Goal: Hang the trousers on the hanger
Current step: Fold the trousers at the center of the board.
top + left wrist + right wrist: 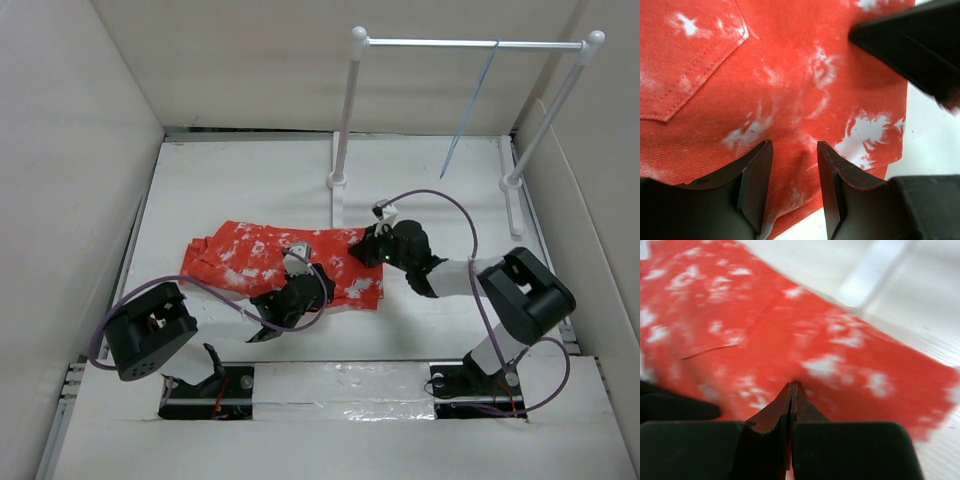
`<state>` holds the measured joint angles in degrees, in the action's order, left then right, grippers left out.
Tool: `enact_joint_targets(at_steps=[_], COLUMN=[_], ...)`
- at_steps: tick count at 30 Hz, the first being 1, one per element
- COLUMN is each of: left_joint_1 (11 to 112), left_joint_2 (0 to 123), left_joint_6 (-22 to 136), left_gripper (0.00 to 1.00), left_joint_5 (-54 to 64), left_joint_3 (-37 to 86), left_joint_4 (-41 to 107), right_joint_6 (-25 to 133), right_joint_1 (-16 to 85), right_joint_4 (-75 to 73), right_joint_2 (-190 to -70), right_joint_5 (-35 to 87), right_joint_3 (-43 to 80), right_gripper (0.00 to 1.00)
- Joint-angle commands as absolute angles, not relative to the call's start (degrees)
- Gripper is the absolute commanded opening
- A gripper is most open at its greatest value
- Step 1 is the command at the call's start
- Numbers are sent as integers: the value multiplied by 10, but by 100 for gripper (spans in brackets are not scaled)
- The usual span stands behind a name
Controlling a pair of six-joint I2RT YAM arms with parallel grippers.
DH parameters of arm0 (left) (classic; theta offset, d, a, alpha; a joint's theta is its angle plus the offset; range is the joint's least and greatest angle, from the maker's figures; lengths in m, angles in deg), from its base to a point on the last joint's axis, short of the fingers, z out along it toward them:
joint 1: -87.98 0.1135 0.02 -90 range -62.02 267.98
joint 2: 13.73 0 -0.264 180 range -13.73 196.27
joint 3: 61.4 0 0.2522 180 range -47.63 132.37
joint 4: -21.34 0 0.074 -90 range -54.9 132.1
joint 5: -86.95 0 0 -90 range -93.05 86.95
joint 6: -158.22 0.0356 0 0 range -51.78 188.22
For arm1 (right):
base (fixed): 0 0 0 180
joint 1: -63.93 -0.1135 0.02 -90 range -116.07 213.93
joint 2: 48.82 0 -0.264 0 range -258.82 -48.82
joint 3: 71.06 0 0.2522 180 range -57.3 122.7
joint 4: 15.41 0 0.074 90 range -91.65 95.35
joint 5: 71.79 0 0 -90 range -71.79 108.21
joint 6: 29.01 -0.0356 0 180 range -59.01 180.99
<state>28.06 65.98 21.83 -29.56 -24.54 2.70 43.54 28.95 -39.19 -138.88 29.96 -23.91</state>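
The red-orange trousers with white speckles lie flat on the white table. My left gripper is down on their near edge. In the left wrist view it is open, and its fingers straddle the trousers' hem. My right gripper is moving fast just above the trousers' right end. In the right wrist view it is shut, its tips above the blurred trousers; no fabric shows between the jaws. The pale blue hanger hangs from the rack's crossbar at the back right, away from both grippers.
A white-posted rack with a metal crossbar stands at the back. Its left post base is just behind the trousers. White walls enclose the table on three sides. Purple cables loop from both arms.
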Motion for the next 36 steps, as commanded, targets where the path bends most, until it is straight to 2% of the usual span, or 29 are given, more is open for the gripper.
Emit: enact_joint_targets(at_steps=[1, 5, 11, 15, 16, 20, 22, 24, 25, 26, 28, 29, 30, 31, 36], left_joint_1=[276, 276, 271, 271, 271, 271, 271, 271, 271, 271, 271, 271, 271, 271, 271], left_joint_2=[639, 622, 588, 535, 522, 454, 445, 445, 450, 460, 474, 488, 494, 500, 532], left_joint_6=[213, 214, 229, 250, 256, 295, 323, 342, 356, 363, 388, 397, 397, 410, 454], left_gripper=[38, 37, 37, 37, 37, 37, 37, 29, 25, 15, 3, 0, 0, 0, 0], left_joint_5=[-276, -275, -289, -300, -306, -319, -320, -321, -324, -324, -321, -322, -324, -327, -322], left_joint_3=[-265, -277, -266, -242, -236, -206, -185, -165, -157, -149, -119, -110, -95, -89, -92], left_joint_4=[-1, 4, 47, 81, 87, 105, 101, 94, 91, 89, 88, 86, 82, 79, 31], right_joint_6=[430, 378, 378, 399, 409, 481, 512, 543, 550, 561, 574, 590, 598, 604, 637], right_joint_1=[367, 452, 457, 457, 450, 399, 368, 337, 337, 337, 354, 364, 385, 395, 448], right_joint_4=[-544, -649, -640, -584, -560, -399, -333, -261, -243, -209, -174, -141, -123, -99, 3], right_joint_2=[-1443, -1547, -1573, -1514, -1468, -1334, -1282, -1214, -1194, -1157, -1123, -1097, -1086, -1077, -1057], right_joint_5=[382, 448, 464, 458, 454, 414, 364, 324, 316, 306, 282, 275, 263, 220, 44], right_joint_3=[-239, -227, -201, -206, -206, -198, -176, -150, -140, -130, -93, -79, -65, -48, 37], right_gripper=[0, 0, 0, 0, 0, 0, 4, 9, 17, 21, 30, 27, 16, 0, 0])
